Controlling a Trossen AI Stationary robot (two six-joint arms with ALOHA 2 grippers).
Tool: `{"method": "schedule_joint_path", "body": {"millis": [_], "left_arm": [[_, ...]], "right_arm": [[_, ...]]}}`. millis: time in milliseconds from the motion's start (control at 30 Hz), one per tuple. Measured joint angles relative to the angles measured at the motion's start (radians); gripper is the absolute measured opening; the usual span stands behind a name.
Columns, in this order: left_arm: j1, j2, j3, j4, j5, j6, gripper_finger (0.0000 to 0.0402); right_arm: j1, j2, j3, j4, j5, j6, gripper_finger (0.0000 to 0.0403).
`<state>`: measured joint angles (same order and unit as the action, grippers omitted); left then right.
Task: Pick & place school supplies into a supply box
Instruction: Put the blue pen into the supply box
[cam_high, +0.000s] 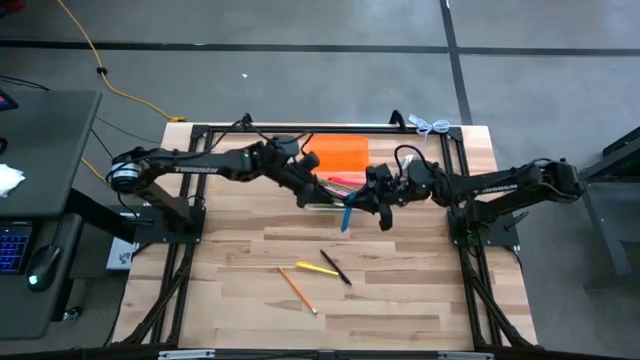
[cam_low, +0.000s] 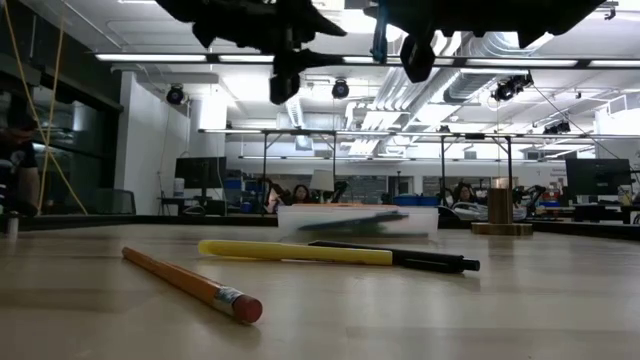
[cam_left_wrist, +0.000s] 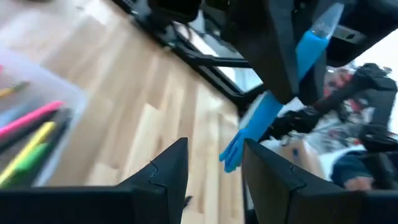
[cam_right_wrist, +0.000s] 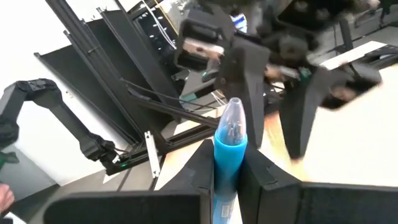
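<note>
So the right gripper (cam_right_wrist: 227, 165) is clamped on the blue pen (cam_right_wrist: 229, 146), above the table next to the clear box (cam_high: 322, 196). Left gripper (cam_left_wrist: 214, 171) hangs open just beside it.

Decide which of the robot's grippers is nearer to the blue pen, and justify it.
Right. The right gripper is shut on the blue pen, holding it above the table. The left gripper is open just beside it, apart from the pen, over the clear supply box.
</note>
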<state>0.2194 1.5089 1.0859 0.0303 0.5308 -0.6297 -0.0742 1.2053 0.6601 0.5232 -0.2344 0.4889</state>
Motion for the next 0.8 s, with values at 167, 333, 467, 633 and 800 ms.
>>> {"method": "schedule_joint_path", "body": {"millis": [167,333,467,633,800], "left_arm": [[0.01,-0.096,0.0,-0.152,-0.109,0.062,0.0179],[0.008,-0.204,-0.001,-0.365,-0.267,0.101,0.0179],[-0.007,-0.28,-0.001,-0.503,-0.391,0.105,0.0179],[-0.057,-0.362,-0.001,-0.606,-0.53,0.154,0.0179],[-0.116,-0.428,-0.002,-0.661,-0.658,0.157,0.0179]], "right_arm": [[-0.023,0.0,0.0,-0.005,-0.001,0.0,0.0018],[-0.052,0.0,0.0,-0.012,0.0,-0.005,0.0018],[-0.074,0.0,0.0,-0.015,0.001,-0.035,0.0018],[-0.104,-0.001,0.001,-0.035,0.05,-0.065,0.0017],[-0.132,-0.001,0.002,-0.054,0.072,-0.087,0.0017]]}}
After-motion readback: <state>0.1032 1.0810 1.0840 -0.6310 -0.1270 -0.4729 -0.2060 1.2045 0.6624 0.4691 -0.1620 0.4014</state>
